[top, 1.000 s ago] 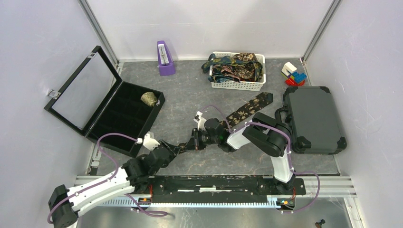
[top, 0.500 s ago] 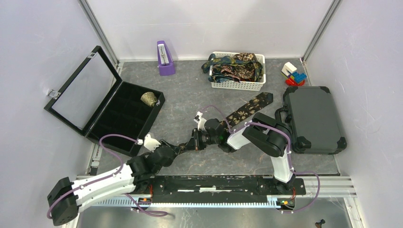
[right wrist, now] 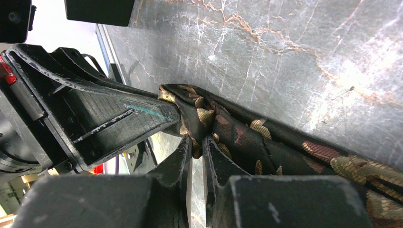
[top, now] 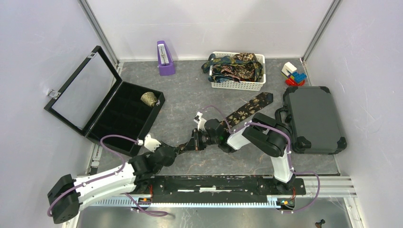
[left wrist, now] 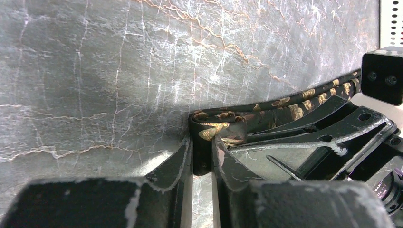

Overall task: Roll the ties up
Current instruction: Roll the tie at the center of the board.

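Lying slantwise across the grey marbled worktop (top: 190, 95), a dark tie (top: 247, 110) with a gold flower print has its broad pointed end near the white basket (top: 237, 86) and the grey case (top: 313, 118). Its narrow end runs down to the middle, where both arms meet. The left fingers (left wrist: 186, 152) are nearly together, pinching a small folded-over bit of the narrow end between them. That fold stands on edge against the worktop. The right fingers (right wrist: 186, 159) come in from the opposite side, also almost closed, and grip the bunched cloth just beside the fold. The two sets of tips are touching or all but touching. Beyond them the tie lies flat on the worktop.

More ties (top: 235, 69) are heaped in the basket at the back. An open black box (top: 126, 118) sits to the left with one small olive roll (top: 148, 99) in a far corner compartment. A purple metronome (top: 165, 59) stands at the back, and coloured blocks (top: 294, 75) lie in the far right corner.
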Tool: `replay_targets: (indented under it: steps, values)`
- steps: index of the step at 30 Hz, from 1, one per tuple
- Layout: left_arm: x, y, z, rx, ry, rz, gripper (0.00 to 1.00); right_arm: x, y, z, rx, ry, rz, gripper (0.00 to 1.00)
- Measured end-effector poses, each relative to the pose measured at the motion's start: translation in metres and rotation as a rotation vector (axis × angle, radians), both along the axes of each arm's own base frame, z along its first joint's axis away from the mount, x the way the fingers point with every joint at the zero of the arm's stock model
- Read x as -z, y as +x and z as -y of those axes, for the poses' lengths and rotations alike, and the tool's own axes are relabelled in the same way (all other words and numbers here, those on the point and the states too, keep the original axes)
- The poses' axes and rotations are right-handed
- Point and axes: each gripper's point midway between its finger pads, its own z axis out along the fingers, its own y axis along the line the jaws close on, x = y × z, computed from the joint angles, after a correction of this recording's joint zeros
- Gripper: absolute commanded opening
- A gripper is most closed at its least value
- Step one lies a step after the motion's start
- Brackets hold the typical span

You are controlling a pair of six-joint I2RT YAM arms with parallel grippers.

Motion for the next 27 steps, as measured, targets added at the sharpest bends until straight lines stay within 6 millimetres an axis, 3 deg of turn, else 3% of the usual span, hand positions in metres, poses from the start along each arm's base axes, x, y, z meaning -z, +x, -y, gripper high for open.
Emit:
replay_targets:
  steps: [4, 11, 14, 19, 27]
  values:
    - [0.0, 0.002, 0.002, -0.002, 0.001, 0.004, 0.09, 0.0, 0.0, 0.0, 0.001, 0.0, -0.001, 0.08]
    - [0.0, 0.005, 0.003, 0.002, 0.036, 0.001, 0.02, -0.002, 0.001, 0.001, 0.0, -0.003, 0.003, 0.36]
    - [-0.001, 0.005, 0.002, 0.007, 0.06, -0.009, 0.02, -0.007, 0.001, 0.004, -0.004, -0.024, 0.026, 0.4]
    - [-0.002, 0.002, -0.002, 0.009, 0.09, -0.028, 0.02, -0.011, 0.005, 0.019, 0.009, -0.116, 0.078, 0.42]
    - [-0.002, -0.007, -0.014, 0.028, 0.124, -0.038, 0.02, -0.018, 0.01, 0.03, 0.02, -0.204, 0.138, 0.29]
